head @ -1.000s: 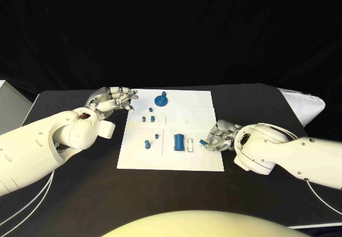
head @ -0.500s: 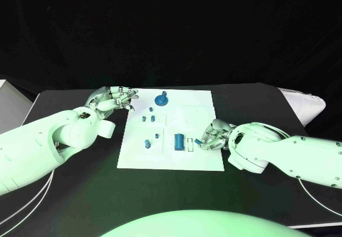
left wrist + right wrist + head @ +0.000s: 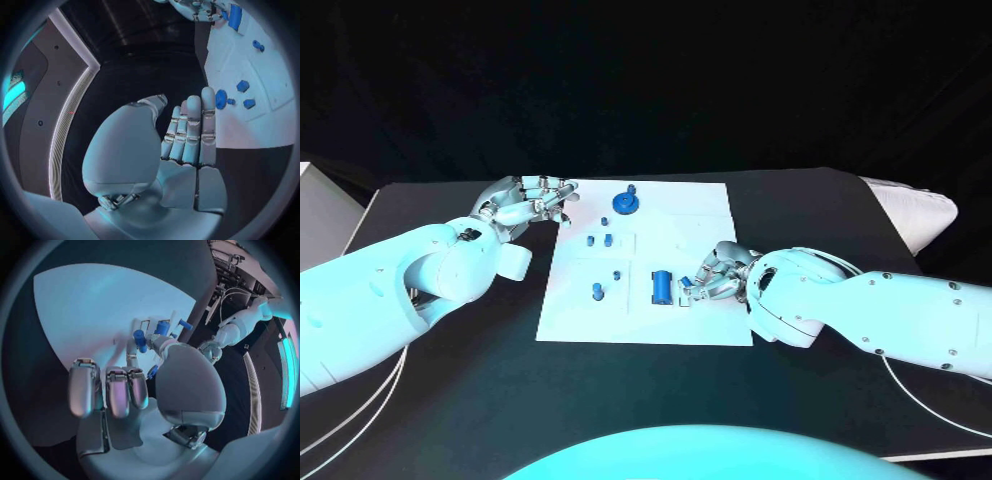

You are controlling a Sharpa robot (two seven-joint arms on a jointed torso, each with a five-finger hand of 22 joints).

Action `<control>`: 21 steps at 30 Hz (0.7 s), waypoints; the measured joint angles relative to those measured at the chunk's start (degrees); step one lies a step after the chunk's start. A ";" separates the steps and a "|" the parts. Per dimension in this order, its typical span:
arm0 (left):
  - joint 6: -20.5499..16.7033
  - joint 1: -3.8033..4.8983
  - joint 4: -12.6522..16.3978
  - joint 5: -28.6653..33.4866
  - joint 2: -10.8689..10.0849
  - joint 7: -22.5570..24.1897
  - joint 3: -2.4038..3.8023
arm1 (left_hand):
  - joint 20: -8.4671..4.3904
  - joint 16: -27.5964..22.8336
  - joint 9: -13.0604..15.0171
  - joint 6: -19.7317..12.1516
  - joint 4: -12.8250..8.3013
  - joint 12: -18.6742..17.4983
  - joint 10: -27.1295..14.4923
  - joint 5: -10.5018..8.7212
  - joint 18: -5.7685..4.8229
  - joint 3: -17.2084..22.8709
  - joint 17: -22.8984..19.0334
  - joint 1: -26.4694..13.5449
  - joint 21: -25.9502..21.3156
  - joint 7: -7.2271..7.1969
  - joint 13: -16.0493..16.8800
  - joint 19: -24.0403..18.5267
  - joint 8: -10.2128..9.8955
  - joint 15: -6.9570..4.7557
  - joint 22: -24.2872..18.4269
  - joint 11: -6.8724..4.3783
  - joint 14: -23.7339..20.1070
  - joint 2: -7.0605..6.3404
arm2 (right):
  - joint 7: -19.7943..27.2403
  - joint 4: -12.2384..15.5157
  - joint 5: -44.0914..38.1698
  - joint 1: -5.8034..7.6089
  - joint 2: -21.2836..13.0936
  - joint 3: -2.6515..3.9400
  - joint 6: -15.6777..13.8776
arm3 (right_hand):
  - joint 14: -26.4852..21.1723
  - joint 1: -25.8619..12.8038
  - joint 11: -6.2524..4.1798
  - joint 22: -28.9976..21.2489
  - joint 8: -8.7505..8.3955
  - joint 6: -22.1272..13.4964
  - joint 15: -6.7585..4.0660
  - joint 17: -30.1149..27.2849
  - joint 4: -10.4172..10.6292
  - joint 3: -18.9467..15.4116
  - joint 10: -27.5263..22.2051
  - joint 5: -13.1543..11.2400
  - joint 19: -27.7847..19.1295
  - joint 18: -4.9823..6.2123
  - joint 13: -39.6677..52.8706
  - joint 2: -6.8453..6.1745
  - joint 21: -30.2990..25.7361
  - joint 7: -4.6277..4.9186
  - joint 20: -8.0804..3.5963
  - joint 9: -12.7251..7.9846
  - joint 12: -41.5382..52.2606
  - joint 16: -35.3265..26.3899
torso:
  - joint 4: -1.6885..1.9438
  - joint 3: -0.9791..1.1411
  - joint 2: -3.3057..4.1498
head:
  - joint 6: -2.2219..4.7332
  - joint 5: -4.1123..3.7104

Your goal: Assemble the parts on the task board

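Fingers [image 3: 700,283] of right hand [image 3: 721,275] moved nearer blue cylinder [image 3: 662,286].

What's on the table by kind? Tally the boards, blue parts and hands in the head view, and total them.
Task board: 1
Blue parts plainly visible on it: 7
Hands: 2 (left hand, right hand)
Total: 10

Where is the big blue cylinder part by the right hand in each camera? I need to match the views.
Head view: blue cylinder lies on the task board, beside the right hand.
Left wrist view: cylinder near the far right hand.
Right wrist view: cannot tell.
Shared landmark: the task board.
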 measured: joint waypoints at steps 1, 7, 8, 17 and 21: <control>0.01 0.00 0.00 0.00 -0.01 -0.01 0.00 | 0.00 0.00 0.00 0.00 0.00 0.00 0.00 0.00 0.01 0.00 0.00 0.00 0.00 0.00 0.00 0.00 0.00 0.00 0.00 0.00 0.00 0.00 | 0.03 -0.05 0.22 0.00 0.09 0.00 -0.01 | 0.00 0.00 0.00 0.00 0.00 0.10 0.00 0.00 0.00 0.00 0.00 0.00 0.00 0.00 0.00 0.00 0.00 -0.10 0.00 -0.03 0.00 0.00 | 0.00 0.00 0.01 | -0.03 0.02; 0.06 0.00 0.03 0.00 -0.02 -0.08 0.00 | 0.00 0.00 0.00 0.00 0.00 0.00 0.00 0.00 0.00 0.00 0.00 0.00 0.00 0.00 0.00 0.00 0.00 0.00 0.00 0.00 0.00 0.00 | 0.18 -0.12 1.23 -0.02 0.63 -0.01 0.20 | 0.00 0.00 0.00 -0.01 0.00 0.15 0.00 0.00 0.18 -0.18 0.00 -0.01 0.00 0.00 0.00 0.00 0.00 -0.15 0.00 -0.12 0.00 0.00 | -0.02 0.01 0.01 | -0.20 0.17; 0.07 0.00 0.03 0.00 -0.02 -0.09 0.00 | 0.00 0.00 0.00 0.00 0.00 0.00 0.00 0.00 0.01 0.00 0.00 0.00 0.00 0.00 0.00 0.00 0.00 0.00 0.00 0.00 0.00 0.00 | 0.21 -0.12 1.37 -0.03 0.69 -0.01 0.25 | 0.00 0.00 0.00 -0.01 0.00 0.15 0.00 0.00 0.18 -0.18 0.00 -0.01 0.00 0.00 0.00 0.00 0.00 -0.15 0.00 -0.12 0.00 0.00 | -0.02 0.01 0.01 | -0.23 0.20; 0.18 0.00 0.04 0.00 -0.07 -0.20 0.00 | 0.00 0.00 0.00 0.00 0.00 0.00 0.00 0.00 0.00 0.00 -0.01 0.00 0.00 0.00 0.00 0.00 0.00 0.00 -0.06 0.00 0.00 0.00 | 0.16 -0.31 2.12 -0.03 0.71 0.00 1.09 | 0.00 -0.69 0.00 -0.01 0.00 0.18 0.00 0.00 0.57 -0.57 0.00 -0.34 0.00 0.00 0.00 0.11 0.00 -0.18 0.00 -0.06 0.00 0.00 | -0.04 0.02 -0.05 | -0.40 0.30; 0.25 0.00 0.05 0.00 -0.07 -0.24 0.00 | 0.00 0.00 0.00 0.00 0.00 0.00 0.00 0.00 0.00 0.00 -0.01 0.00 0.00 0.00 0.00 0.00 0.00 0.00 -0.08 0.00 0.00 0.00 | -0.03 -0.46 2.11 -0.08 0.73 -0.02 1.35 | 0.00 -1.09 0.00 -0.02 0.00 0.18 0.00 0.00 0.80 -0.80 0.00 -0.33 0.00 0.00 0.00 0.12 0.00 -0.18 0.00 -0.07 0.00 0.00 | -0.07 0.04 -0.04 | -0.41 0.30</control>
